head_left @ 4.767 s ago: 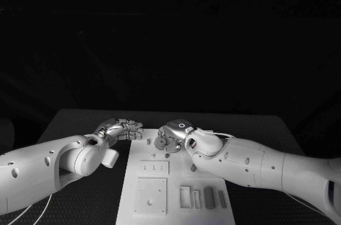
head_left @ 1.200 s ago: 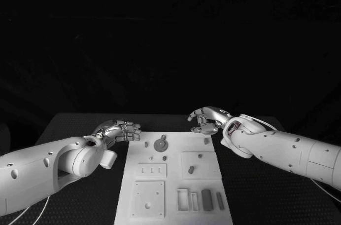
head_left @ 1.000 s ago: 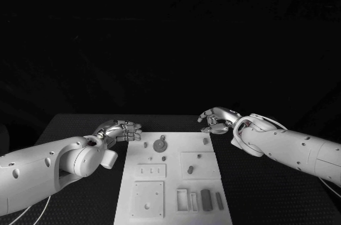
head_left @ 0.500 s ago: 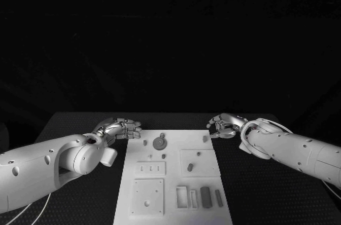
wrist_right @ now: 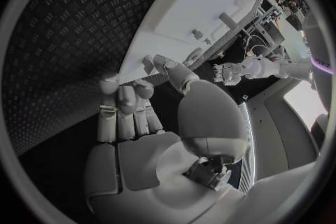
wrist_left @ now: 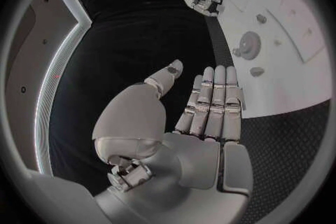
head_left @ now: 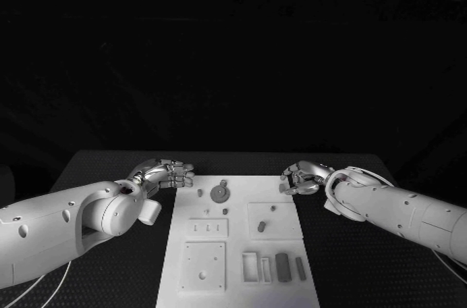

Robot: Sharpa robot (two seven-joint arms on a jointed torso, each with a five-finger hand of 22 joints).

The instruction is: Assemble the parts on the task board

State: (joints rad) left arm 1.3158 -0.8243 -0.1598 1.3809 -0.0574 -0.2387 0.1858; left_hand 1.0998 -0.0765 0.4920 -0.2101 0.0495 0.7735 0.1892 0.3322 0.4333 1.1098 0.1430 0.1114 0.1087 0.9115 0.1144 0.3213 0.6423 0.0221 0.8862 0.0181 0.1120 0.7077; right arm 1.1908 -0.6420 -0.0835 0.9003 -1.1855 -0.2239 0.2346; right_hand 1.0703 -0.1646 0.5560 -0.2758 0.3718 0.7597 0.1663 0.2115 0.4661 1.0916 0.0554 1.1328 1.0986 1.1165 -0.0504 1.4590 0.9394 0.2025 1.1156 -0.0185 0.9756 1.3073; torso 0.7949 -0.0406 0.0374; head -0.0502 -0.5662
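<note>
The white task board (head_left: 243, 247) lies lengthwise in the middle of the table. A dark round disc part (head_left: 220, 194) sits near its far left end, and a small oval part (head_left: 261, 226) lies mid-board. Dark bar parts (head_left: 282, 267) lie beside empty open boxes at the near right. My left hand (head_left: 167, 173) hovers just off the board's far left corner, its fingers (wrist_left: 210, 102) straight and side by side, holding nothing. Off the far right corner my right hand (head_left: 301, 179) hangs with loosely bent fingers (wrist_right: 126, 109) and an empty palm. The disc (wrist_left: 248, 43) also shows beyond my left fingertips.
Black ribbed table (head_left: 379, 254) runs along both sides of the board. A square plate with a hole (head_left: 204, 266) and a block with three slots (head_left: 208, 227) are on the board's left half. Both forearms reach in over the table's near corners.
My right hand has left the round disc at the board's far end and moved right and down to the far right corner, empty. My left hand has stayed put.
</note>
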